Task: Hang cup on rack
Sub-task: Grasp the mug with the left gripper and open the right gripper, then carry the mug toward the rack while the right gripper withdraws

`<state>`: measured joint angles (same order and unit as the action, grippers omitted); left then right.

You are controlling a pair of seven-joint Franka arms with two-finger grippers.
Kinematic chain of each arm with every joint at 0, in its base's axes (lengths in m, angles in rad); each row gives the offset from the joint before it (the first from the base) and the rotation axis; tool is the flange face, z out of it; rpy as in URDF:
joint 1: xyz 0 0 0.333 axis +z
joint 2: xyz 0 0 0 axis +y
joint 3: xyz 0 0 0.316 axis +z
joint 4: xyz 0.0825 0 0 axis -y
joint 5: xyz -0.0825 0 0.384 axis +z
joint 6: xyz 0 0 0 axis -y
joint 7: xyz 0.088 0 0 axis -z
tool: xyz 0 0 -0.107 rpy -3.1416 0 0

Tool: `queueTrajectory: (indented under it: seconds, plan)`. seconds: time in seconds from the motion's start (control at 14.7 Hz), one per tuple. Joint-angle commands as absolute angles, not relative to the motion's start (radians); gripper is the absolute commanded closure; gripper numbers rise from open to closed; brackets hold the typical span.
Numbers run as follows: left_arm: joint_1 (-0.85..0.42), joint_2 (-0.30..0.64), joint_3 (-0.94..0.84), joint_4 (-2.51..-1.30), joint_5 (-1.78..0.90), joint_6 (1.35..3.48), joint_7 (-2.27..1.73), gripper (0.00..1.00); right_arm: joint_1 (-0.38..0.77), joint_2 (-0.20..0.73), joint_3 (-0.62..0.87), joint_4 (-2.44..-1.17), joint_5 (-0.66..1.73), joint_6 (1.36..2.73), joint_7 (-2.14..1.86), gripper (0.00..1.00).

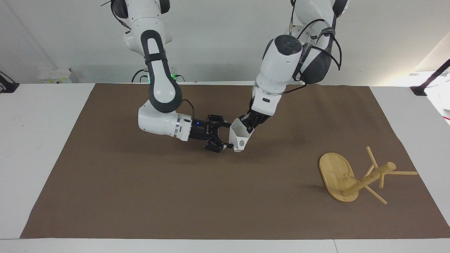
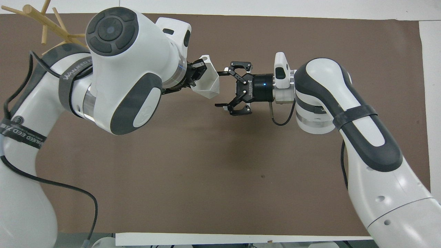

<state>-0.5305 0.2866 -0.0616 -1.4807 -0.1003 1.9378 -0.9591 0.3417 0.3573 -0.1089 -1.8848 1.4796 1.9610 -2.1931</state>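
Observation:
The white faceted cup hangs tilted over the middle of the brown mat, its small handle loop facing down. My left gripper is shut on the cup's rim and holds it in the air; it also shows in the overhead view with the cup. My right gripper is open, level with the cup and just clear of it, also seen from overhead. The bamboo rack stands upright at the left arm's end of the mat. From overhead only the rack's pegs show past the left arm.
The brown mat covers most of the white table. A small white box sits at the table's edge by the right arm's end, near the robots. A black clamp stand is at the left arm's end.

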Motion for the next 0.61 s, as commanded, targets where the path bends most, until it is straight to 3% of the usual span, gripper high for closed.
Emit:
queueTrajectory:
  seconds: [0.0,0.34,0.55]
  plan:
    - [-0.412,0.168,-0.063,-1.596,-0.116,1.977,-0.861,1.00,0.215,0.276,-0.104,-1.917,1.296,1.887,-2.197,0.01]
    - [-0.284,-0.041,-0.063,-2.082,-0.250,2.576,-0.727,1.00,0.019,0.160,-0.106,-1.908,0.840,1.770,-1.967,0.01]
    - [-0.285,-0.034,-0.063,-2.160,-0.414,2.758,-0.707,1.00,-0.046,0.124,-0.107,-1.885,0.593,1.770,-1.828,0.01]
